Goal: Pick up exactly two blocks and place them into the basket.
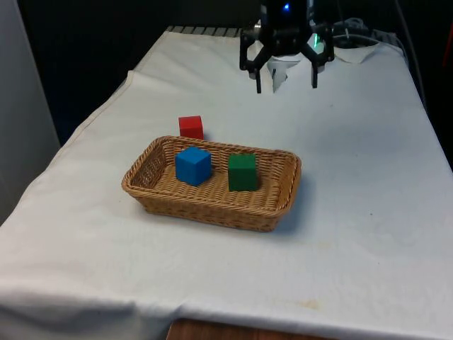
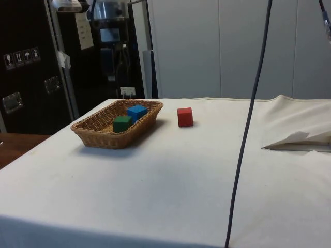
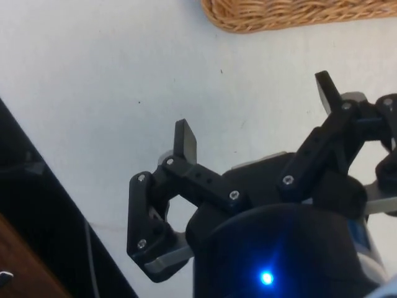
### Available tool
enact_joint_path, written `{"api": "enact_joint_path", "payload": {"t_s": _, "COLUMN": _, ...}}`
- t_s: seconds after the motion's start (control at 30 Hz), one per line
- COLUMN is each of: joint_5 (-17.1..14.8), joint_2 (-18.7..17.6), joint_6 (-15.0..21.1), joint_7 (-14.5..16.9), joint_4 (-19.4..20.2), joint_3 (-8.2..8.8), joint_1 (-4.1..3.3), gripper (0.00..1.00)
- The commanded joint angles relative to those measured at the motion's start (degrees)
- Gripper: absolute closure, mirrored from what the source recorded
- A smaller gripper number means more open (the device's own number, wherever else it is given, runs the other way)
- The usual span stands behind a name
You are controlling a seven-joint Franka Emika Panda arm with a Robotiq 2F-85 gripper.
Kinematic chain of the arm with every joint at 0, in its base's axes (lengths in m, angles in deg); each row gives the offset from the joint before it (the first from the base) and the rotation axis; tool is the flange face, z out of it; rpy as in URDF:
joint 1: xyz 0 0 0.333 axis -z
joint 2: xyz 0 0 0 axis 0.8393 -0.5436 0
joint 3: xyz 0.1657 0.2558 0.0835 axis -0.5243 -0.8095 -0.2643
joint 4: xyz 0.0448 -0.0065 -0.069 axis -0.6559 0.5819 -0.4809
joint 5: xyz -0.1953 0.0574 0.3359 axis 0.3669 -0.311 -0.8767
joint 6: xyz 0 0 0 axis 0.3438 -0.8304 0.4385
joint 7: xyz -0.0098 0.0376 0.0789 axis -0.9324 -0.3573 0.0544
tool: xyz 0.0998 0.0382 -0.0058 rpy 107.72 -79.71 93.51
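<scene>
In the front view, the black two-finger gripper (image 1: 287, 88) hangs high above the white-clothed worktop (image 1: 368, 177), its fingers (image 1: 258, 80) spread apart and holding nothing. Nothing stands between them and the oblong woven wicker basket (image 1: 152, 191), which sits below them and to the left. Inside it a blue wooden cube (image 1: 192, 165) and a green wooden cube (image 1: 242, 171) rest side by side. A red wooden cube (image 1: 191, 127) sits on the cloth just outside the basket's far rim.

From the side view, the basket (image 2: 93, 135) holds the green cube (image 2: 122, 123) and blue cube (image 2: 137, 112); the red cube (image 2: 184, 117) stands apart on the cloth. A dark cable (image 2: 248, 124) hangs across the foreground.

In the wrist view, the open fingers (image 3: 185, 140) hover over bare cloth, the basket's rim (image 3: 291, 13) well beyond their tips.
</scene>
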Motion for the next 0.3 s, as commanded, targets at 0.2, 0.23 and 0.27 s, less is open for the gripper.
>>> {"api": "enact_joint_path", "payload": {"t_s": 0.2, "joint_5": 3.3, "joint_2": 1.0, "joint_6": 1.9, "joint_7": -3.7, "joint_4": 1.4, "joint_3": -1.09, "joint_1": -0.92, "gripper": 0.00}}
{"api": "enact_joint_path", "payload": {"t_s": 0.23, "joint_5": 3.4, "joint_2": 1.0, "joint_6": 1.9, "joint_7": -3.9, "joint_4": 1.4, "joint_3": -1.26, "joint_1": -0.80, "gripper": 0.00}}
{"api": "enact_joint_path", "payload": {"t_s": 0.27, "joint_5": 2.9, "joint_2": 0.7, "joint_6": 1.3, "joint_7": -3.3, "joint_4": 1.0, "joint_3": -1.49, "joint_1": -0.52, "gripper": 0.00}}
